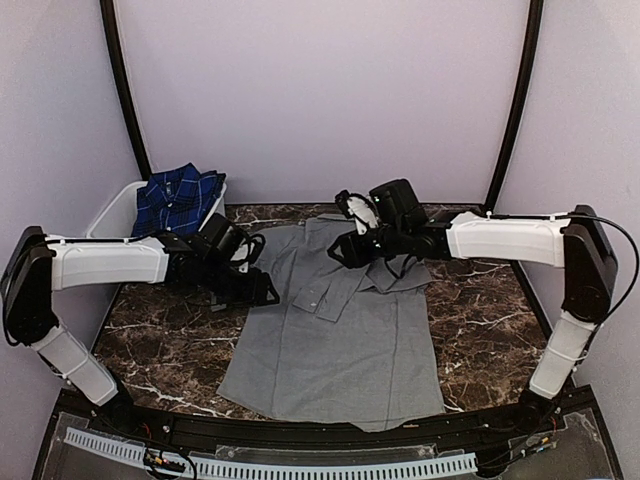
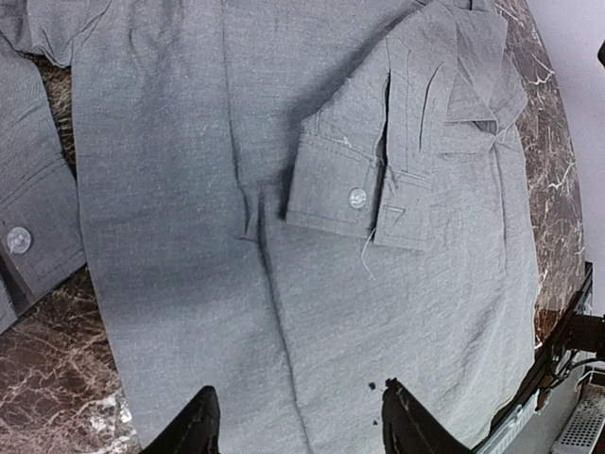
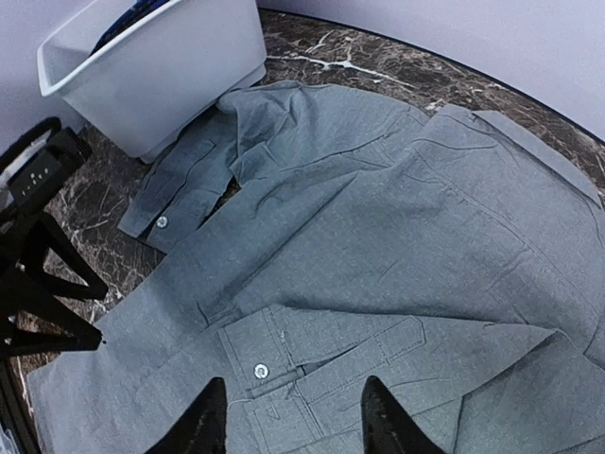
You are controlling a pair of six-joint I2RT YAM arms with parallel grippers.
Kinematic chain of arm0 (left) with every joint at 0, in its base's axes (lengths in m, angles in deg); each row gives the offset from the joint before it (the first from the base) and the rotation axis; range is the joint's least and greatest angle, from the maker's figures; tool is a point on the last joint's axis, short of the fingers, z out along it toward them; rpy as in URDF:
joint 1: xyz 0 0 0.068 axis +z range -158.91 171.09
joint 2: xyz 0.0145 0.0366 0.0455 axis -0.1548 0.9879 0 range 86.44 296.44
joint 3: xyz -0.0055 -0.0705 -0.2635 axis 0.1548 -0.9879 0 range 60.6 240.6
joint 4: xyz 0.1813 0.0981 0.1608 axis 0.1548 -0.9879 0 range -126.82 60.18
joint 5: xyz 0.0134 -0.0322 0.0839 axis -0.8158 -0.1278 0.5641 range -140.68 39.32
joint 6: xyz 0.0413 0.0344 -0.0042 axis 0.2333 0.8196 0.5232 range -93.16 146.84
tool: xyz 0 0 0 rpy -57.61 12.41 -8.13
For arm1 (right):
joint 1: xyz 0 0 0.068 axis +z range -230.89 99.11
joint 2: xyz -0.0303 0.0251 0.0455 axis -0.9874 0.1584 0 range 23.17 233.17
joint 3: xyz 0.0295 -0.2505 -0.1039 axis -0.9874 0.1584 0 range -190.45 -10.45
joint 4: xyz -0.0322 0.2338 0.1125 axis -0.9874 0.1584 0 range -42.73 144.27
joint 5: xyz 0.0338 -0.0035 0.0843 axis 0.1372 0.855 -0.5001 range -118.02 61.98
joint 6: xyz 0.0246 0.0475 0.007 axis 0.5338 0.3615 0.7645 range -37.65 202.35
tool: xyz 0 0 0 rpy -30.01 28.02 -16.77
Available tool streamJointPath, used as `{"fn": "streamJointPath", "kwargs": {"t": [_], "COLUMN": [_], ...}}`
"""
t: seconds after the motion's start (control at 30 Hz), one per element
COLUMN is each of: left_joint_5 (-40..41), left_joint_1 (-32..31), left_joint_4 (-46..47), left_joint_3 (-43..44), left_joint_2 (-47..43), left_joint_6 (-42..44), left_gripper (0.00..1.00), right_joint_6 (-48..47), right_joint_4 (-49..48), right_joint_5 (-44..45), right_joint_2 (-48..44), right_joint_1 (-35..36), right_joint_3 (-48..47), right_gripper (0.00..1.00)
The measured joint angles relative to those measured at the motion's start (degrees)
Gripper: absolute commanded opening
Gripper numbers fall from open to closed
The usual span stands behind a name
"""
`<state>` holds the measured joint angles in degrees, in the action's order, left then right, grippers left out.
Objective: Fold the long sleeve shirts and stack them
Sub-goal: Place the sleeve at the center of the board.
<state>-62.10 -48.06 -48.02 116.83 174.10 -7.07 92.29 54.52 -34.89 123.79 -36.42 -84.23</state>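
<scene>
Now left gripper (image 2: 298, 390) and right gripper (image 3: 293, 382) hover released above the grey shirt (image 1: 340, 350), one cuff folded inward to narrow it

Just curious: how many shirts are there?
2: a plain grey button-up cloth shirt spread on the dark marble table; a navy-and-blue plaid shirt in the white plastic tub. Others may hide beneath.

Two long sleeve shirts, one grey shirt (image 1: 340, 350), one blue plaid shirt (image 1: 178, 200), one white tub (image 1: 106, 216), one marble table (image 1: 482, 322), two pincers, left pincer (image 2: 298, 392), right pincer (image 3: 293, 384)
</scene>
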Motion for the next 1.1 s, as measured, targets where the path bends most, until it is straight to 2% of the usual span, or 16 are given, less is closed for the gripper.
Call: {"fn": "streamJointPath", "kwargs": {"t": [0.27,0.43,0.6,0.8,1.1], "left_joint_5": [-1.6,0.2,5.0,12.3,20.7], "left_joint_1": [-0.3,-2.7,-8.5,-14.9,-17.0], "left_joint_4": [2.1,3.2,2.9,0.5,-3.8], "left_joint_3": [5.9,11.0,17.8,26.1,33.7], "left_joint_2": [5.5,9.6,16.1,26.1,35.8], "left_joint_6": [-0.4,1.3,4.2,7.0,8.3], "left_gripper": [0.61,0.61,0.61,0.6,0.57], "right_joint_6": [5.7,10.0,15.3,20.5,22.6], "right_joint_4": [-0.3,-0.3,0.2,0.7,0.6], "right_joint_5": [1.4,3.6,7.3,10.6,11.6], "right_joint_2": [-4.2,-5.9,-9.1,-17.3,-24.7], "right_joint_1": [-0.4,-0.4,-1.8,-5.4,-5.6], "right_joint_3": [1.0,5.4,13.0,20.5,25.9], "right_gripper": [0.52,0.51,0.51,0.51,0.51]}}
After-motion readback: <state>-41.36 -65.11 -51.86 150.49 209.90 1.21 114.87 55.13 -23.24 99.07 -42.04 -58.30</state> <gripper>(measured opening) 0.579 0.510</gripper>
